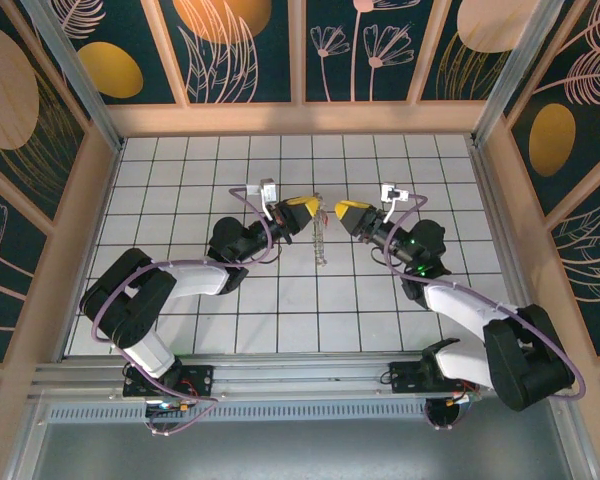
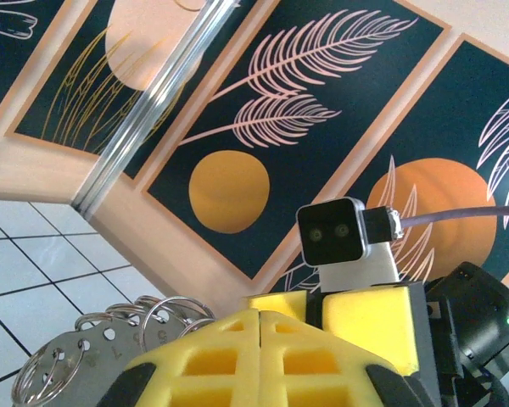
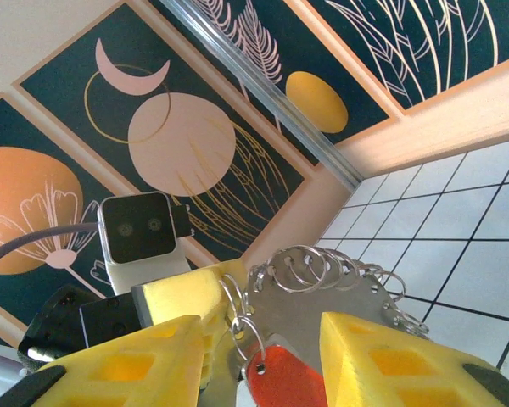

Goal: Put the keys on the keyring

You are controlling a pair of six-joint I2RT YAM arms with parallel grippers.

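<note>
Holds the keyring [image 1: 320,240] aloft over the tabletop [image 1: 180,180] in the closed left gripper [image 1: 311,207]; brackets the red key [image 3: 276,375], dangling from a ring, with the right gripper [image 1: 339,211] parted. Risks twisting the stiff keyring and snagging neighbouring rings if drawn away carelessly.

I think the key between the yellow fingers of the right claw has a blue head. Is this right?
Not quite. The key between the yellow fingers of the right claw has a red head, not a blue one. The right wrist view shows it.
</note>
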